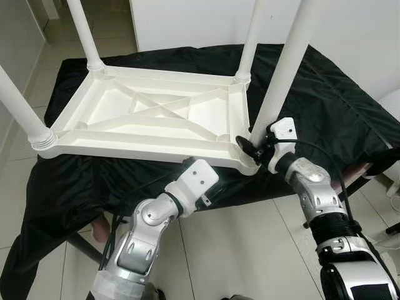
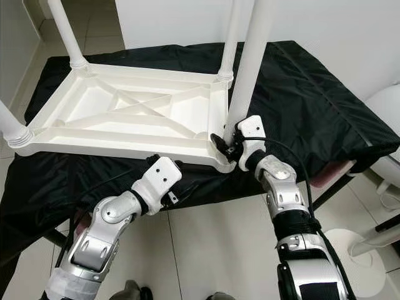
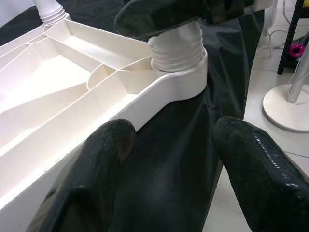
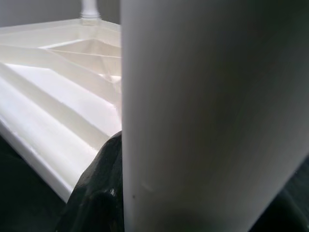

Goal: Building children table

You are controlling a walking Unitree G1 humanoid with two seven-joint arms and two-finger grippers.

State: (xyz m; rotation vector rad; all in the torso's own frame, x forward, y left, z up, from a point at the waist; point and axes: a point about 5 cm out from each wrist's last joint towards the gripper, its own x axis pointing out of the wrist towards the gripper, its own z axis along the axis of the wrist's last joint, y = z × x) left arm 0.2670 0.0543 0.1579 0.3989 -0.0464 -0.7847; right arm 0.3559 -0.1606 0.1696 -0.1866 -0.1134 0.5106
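A: Fingers first, from the head views?
B: Right gripper (image 1: 252,147) clamped on the near-right leg (image 1: 282,75) close to its base, black fingers pressed against the white tube. Left gripper (image 1: 187,164) just beside the near edge of the upturned table top (image 1: 150,112); fingers hidden there.

A: Table's place?
B: Upside down on a black cloth (image 1: 325,100) over a stand, ribbed underside up, four legs pointing upward.

A: Left wrist view?
B: Two black fingers (image 3: 104,159) spread wide, holding nothing, just beside the white rim above the cloth; threaded socket (image 3: 176,53) ahead.

A: Right wrist view?
B: White leg very close, one dark finger (image 4: 99,193) against it.
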